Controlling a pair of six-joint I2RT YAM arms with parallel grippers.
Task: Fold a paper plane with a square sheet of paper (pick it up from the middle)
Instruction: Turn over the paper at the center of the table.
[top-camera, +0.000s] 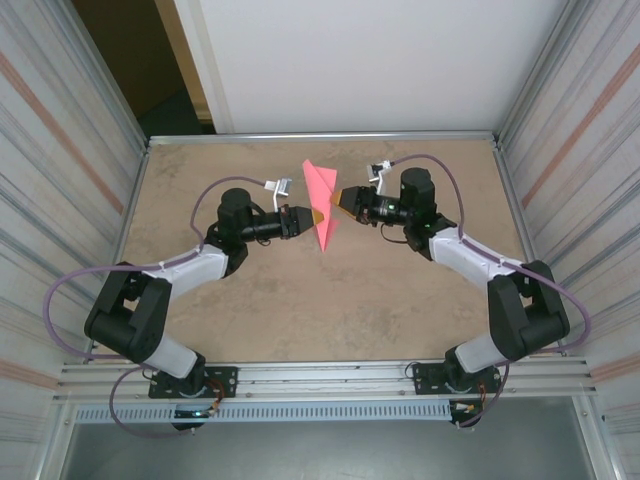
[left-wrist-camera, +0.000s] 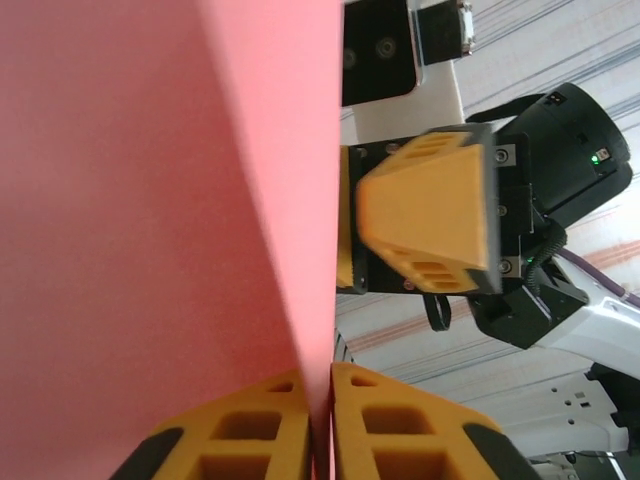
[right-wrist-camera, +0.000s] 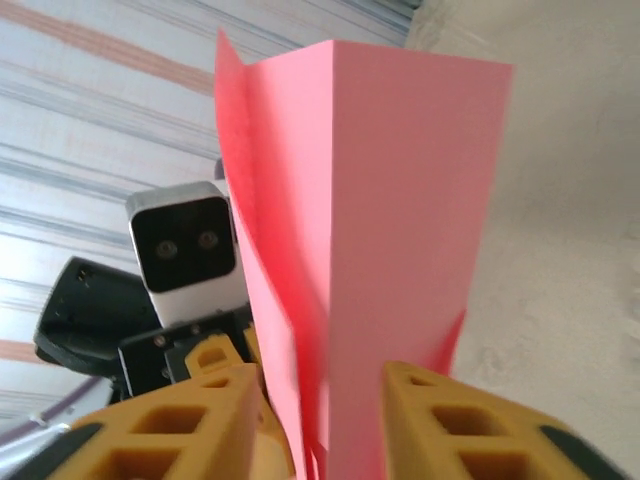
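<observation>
This looks like a robotics lab test cell rather than any lived-in room. A beige, stone-patterned table (top-camera: 300, 330) sits boxed in by ribbed panel walls (top-camera: 60, 150) on both sides and a plain white board (top-camera: 380, 60) at the back, with a dark gap (top-camera: 130, 60) beside it. Two small black-and-white robot arms, left (top-camera: 190, 270) and right (top-camera: 470, 260), are bolted to an aluminium rail (top-camera: 330, 378) along the near edge, and purple cables (top-camera: 60, 290) loop off them.
</observation>
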